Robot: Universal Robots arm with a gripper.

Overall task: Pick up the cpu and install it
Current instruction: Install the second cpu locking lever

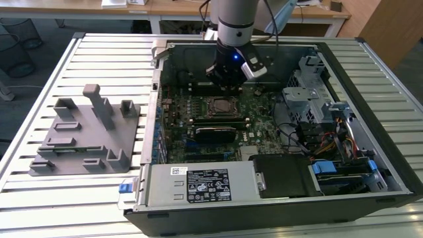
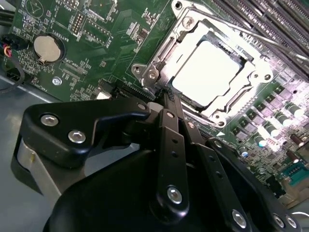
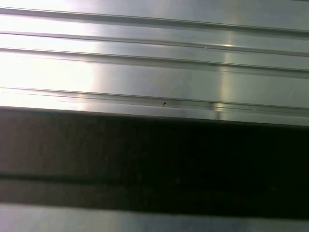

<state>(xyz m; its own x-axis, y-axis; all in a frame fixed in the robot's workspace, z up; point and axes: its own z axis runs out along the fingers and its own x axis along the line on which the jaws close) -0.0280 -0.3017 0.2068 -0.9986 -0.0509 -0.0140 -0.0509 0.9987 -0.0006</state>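
Observation:
The cpu [image 2: 205,72] lies flat inside its socket frame [image 2: 159,63] on the green motherboard [image 2: 96,29], its pale silver top glaring under the light. In the exterior view the cpu [image 1: 217,106] sits in the middle of the open computer case [image 1: 390,163]. My gripper [image 1: 225,88] hangs just above the board, a little beyond the socket's far edge. In the second wrist view the black fingers [image 2: 169,140] run together to a point at the gripper [image 2: 163,99] tip beside the socket's corner, shut with nothing held.
A grey plastic tray [image 1: 73,148] with upright posts stands on the ribbed metal table [image 3: 154,72] at the exterior view's left. The case holds a power supply [image 1: 198,184], a drive cage [image 1: 310,89] and loose cables [image 1: 324,144]. A coin cell [image 2: 48,47] sits near the socket.

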